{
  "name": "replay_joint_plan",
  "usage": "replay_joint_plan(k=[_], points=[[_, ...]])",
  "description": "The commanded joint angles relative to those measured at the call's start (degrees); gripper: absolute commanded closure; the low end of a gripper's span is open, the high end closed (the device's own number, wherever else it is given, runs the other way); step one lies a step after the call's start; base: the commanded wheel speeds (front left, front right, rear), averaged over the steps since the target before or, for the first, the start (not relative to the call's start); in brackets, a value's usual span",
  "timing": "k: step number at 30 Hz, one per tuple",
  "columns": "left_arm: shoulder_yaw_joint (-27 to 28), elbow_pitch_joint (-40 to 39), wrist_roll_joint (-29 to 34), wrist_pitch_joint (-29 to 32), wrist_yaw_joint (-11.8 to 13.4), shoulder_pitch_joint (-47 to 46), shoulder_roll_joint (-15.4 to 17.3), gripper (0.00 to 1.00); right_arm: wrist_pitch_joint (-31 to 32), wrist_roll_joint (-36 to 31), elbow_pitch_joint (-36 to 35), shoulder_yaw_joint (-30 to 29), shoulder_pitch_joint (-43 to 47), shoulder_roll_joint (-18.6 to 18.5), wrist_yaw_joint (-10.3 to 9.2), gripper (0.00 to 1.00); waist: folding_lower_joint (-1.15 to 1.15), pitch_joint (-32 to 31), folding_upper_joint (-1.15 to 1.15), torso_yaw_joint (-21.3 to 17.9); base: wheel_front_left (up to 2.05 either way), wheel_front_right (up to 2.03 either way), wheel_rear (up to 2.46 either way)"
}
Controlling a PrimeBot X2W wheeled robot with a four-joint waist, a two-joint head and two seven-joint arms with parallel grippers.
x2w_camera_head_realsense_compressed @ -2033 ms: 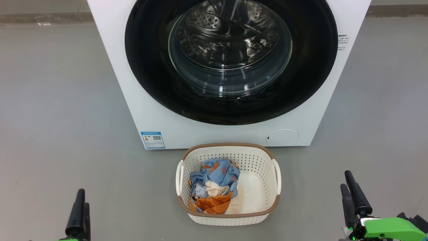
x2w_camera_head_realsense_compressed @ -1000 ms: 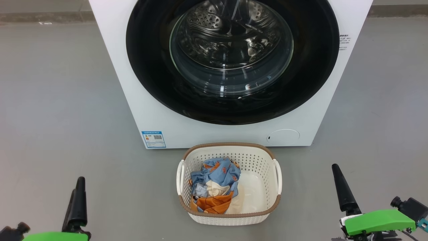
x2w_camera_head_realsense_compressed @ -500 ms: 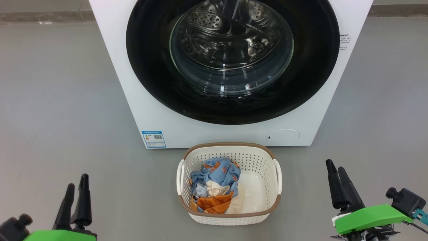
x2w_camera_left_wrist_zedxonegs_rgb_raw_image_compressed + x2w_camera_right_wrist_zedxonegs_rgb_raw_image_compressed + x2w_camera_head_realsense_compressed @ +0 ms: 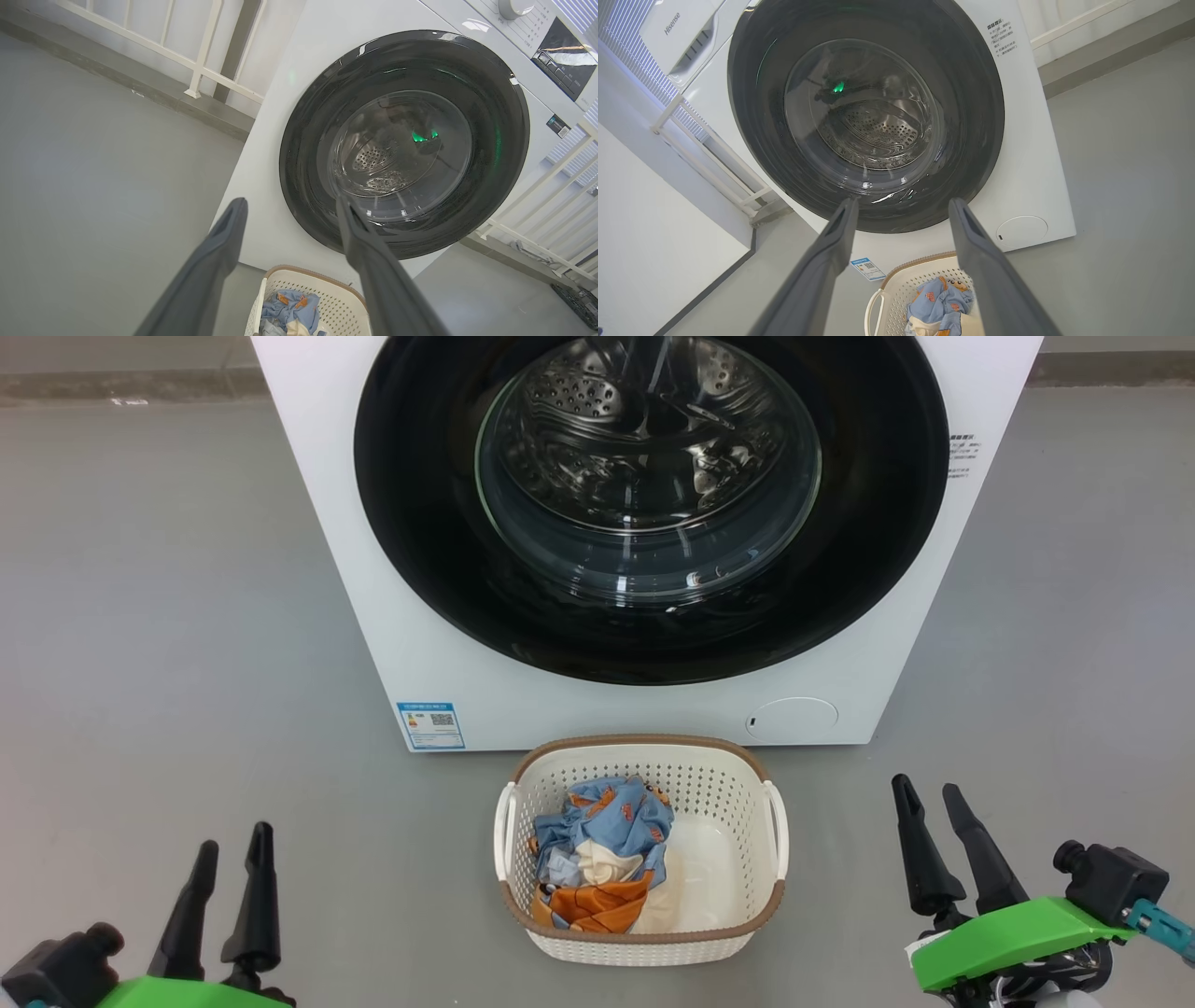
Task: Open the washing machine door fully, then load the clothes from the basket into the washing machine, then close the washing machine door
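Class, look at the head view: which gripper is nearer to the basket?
Right, narrowly. The right gripper hovers open beside the basket on its right; the left gripper sits open, farther off and lower on its left.

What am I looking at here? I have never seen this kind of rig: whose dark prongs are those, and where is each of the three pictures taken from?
It is a wheeled robot with two arms, each ending in a two-fingered pincer. The head view looks down from its head: the left pincer sits at the lower left and the right pincer at the lower right, both open and holding nothing. The other two pictures come from cameras on the wrists, looking along each pincer's own fingers.

On the grey floor stands a white washing machine. Its round black door with the glass bowl appears shut. In front of it sits a cream basket holding the clothes, blue and orange pieces bunched at its left side. Nothing has been touched yet.
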Motion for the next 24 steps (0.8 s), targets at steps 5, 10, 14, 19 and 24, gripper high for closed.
replay_joint_plan(k=[5, 10, 14, 19, 24], points=[[0.49, -1.31, 4.12, -1.46, -0.17, -2.98, 2.6, 0.0, -1.53, -4.94, -1.63, 1.15, -2.7, 0.08, -0.05, 0.0, 0.0, -0.06, 0.0, 0.05, 0.0, 0.0, 0.0], [0.15, -1.07, 7.1, -2.32, -0.18, -3.11, 2.91, 0.0, -2.37, -8.37, -1.32, 1.65, -3.08, 0.13, -0.05, 0.0, 0.0, -0.08, 0.0, 0.11, 0.0, 0.0, 0.0], [-0.05, -1.3, 9.39, -3.01, -0.19, -3.23, 3.18, 0.0, -3.04, -11.13, -1.24, 2.06, -3.15, 0.14, -0.05, 0.0, 0.0, -0.12, 0.0, 0.13, 0.0, 0.0, 0.0], [-0.23, -1.44, 11.97, -4.04, -0.2, -3.15, 3.38, 0.0, -4.05, -14.76, -0.9, 2.56, -3.54, 0.13, -0.06, 0.0, 0.0, -0.09, 0.0, 0.16, 0.0, 0.0, 0.0], [-0.87, -1.11, 13.67, -4.9, -0.21, -3.16, 4.05, 0.0, -4.89, -17.65, -0.89, 2.83, -3.81, 0.12, -0.06, 0.0, 0.0, -0.16, 0.0, 0.18, 0.0, 0.0, 0.0]])
